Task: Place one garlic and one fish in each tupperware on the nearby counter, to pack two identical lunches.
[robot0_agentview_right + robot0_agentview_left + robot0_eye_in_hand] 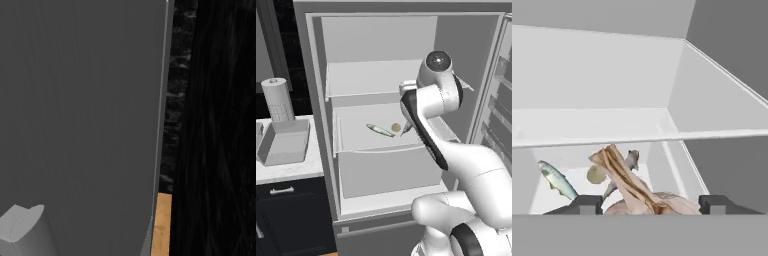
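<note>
In the hand view a large pale garlic (662, 202) with a long brown stem fills the gap between my gripper's (651, 205) two dark fingertips, and the gripper is open around it. On the fridge's middle shelf (356, 142) lie a green-silver fish (379, 130), a second small garlic (396, 127) and a grey fish (631, 161) behind the stem. The first fish (557, 180) shows left of my fingers, the small garlic (596, 175) beside the stem. My arm (428, 125) reaches into the open fridge. A grey open box (286, 145) stands on the counter (286, 170); whether it is a tupperware I cannot tell.
A paper towel roll (278, 100) stands behind the grey box. Dark cabinet fronts (286, 215) sit under the counter. The fridge's open door (80, 125) is close on the right, with door shelves (501, 110). A shelf edge (637, 137) crosses just above my fingers.
</note>
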Controlling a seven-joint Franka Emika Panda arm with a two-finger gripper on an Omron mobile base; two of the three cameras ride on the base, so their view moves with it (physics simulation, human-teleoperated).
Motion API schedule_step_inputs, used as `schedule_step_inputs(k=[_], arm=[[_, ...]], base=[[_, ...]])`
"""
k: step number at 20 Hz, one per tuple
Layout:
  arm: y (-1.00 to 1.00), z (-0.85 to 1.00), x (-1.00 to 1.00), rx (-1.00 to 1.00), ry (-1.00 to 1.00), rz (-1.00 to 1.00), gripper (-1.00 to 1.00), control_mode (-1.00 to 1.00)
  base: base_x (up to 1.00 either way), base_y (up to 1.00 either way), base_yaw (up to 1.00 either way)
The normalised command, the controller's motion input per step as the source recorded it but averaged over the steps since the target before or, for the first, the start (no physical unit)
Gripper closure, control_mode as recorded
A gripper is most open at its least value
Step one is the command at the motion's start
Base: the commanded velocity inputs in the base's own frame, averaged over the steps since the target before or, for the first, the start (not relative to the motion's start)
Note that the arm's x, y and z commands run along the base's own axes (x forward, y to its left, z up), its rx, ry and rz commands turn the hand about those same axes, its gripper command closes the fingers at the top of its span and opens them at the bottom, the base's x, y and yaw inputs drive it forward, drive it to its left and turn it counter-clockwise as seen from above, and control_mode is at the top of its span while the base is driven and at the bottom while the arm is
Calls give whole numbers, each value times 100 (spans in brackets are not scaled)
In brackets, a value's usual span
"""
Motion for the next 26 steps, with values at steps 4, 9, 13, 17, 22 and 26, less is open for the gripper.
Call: schedule_step_inputs(k=[4,9,13,17,22,26], arm=[[2,-40,-100,0,0,0,100,-100],[0,0,0,0,0,0,100,100],[0,0,0,0,0,0,100,100],[0,0,0,0,0,0,100,100],[0,0,0,0,0,0,100,100],[0,0,0,0,0,0,100,100]], base=[[0,0,0],[-100,62,1],[-87,100,2],[-8,100,0],[86,100,-4],[100,100,-7]])
